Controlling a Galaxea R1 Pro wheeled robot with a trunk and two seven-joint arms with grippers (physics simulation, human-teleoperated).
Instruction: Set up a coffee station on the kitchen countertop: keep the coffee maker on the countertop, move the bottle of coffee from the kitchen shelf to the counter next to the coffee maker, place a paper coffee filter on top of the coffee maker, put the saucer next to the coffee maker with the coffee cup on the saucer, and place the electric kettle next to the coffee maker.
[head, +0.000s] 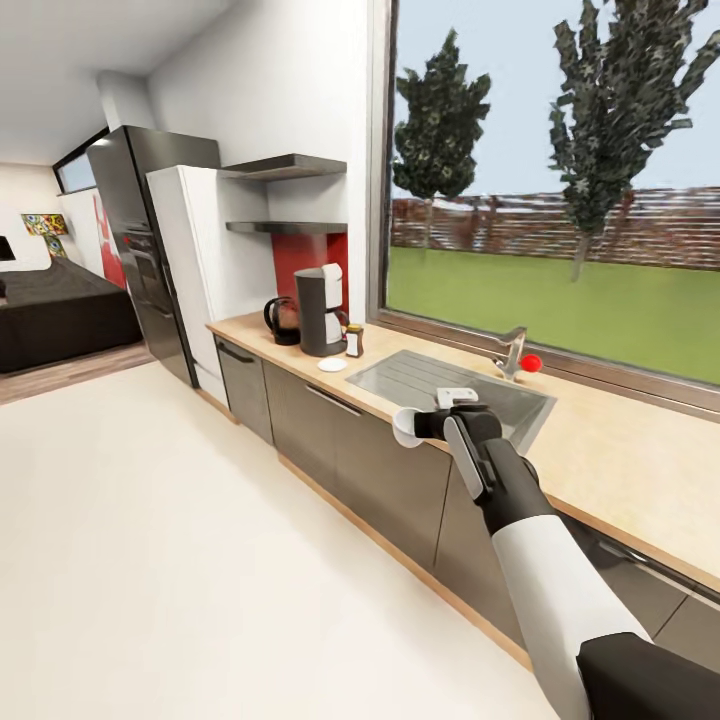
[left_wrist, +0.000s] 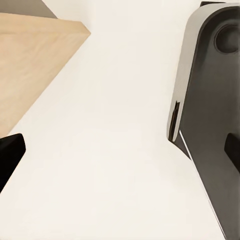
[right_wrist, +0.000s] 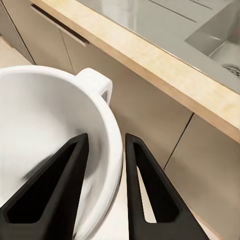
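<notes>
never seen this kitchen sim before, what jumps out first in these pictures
First, the right gripper clamps the rim of a white coffee cup, one finger inside and one outside, carried in front of the countertop by the sink. Farther along the counter a coffee maker stands with an electric kettle, a coffee bottle and a white saucer close around it.
</notes>
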